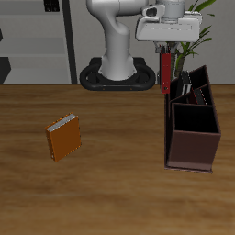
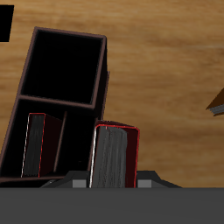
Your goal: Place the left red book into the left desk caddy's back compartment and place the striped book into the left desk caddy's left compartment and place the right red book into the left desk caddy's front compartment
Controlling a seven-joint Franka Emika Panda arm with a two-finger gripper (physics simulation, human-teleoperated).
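The gripper [image 1: 166, 57] holds a red book [image 1: 165, 72] upright, its fingers clenched on the book's upper edge, just above the back end of the left desk caddy [image 1: 193, 128]. From the wrist, one book [image 2: 36, 144] already stands in a narrow slot and the big square section [image 2: 66, 70] is empty. Which red book this is cannot be told. Lowering it well likely means keeping it vertical and clear of the partitions. The orange book [image 1: 64, 137] lies well apart on the bench [image 1: 110, 197].
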